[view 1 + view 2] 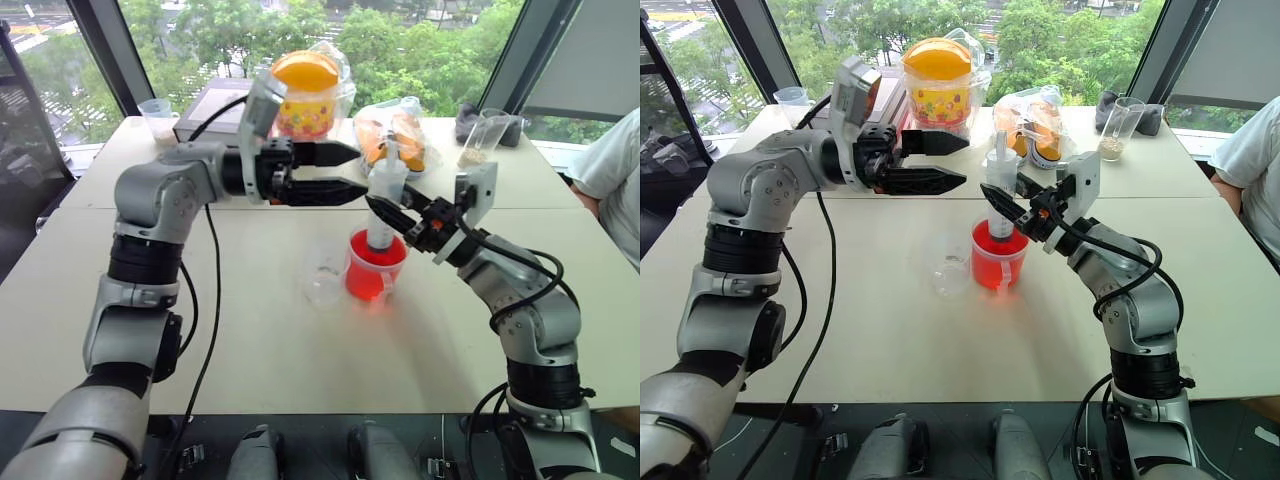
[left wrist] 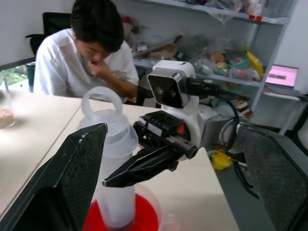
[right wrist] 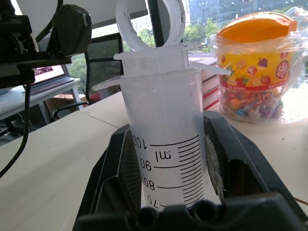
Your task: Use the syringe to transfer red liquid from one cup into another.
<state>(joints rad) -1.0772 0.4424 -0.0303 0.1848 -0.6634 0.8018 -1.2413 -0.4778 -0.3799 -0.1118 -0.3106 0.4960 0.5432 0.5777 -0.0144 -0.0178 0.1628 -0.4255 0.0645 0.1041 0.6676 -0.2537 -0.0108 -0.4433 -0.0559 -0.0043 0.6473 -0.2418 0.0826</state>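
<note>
The syringe [image 1: 386, 195] stands upright with its tip down in the red-looking cup [image 1: 376, 268], which holds the red liquid [image 1: 368, 282]. My right gripper [image 1: 386, 216] is shut on the syringe barrel [image 3: 163, 144], just above the cup rim. My left gripper [image 1: 358, 170] is open and points across the table, its fingertips just short of the plunger's ring top [image 2: 102, 100]. In the left wrist view the syringe stands between its fingers [image 2: 79, 166]. The small clear cup [image 1: 325, 272] stands right beside the red cup, on its left.
At the back of the table [image 1: 250, 330] stand a candy jar with an orange lid [image 1: 305, 95], a bag of orange snacks [image 1: 398, 135], a beaker with grains [image 1: 480, 138], a small cup with powder [image 1: 158, 118] and a flat box [image 1: 212, 108]. A person [image 1: 618, 180] sits at the right.
</note>
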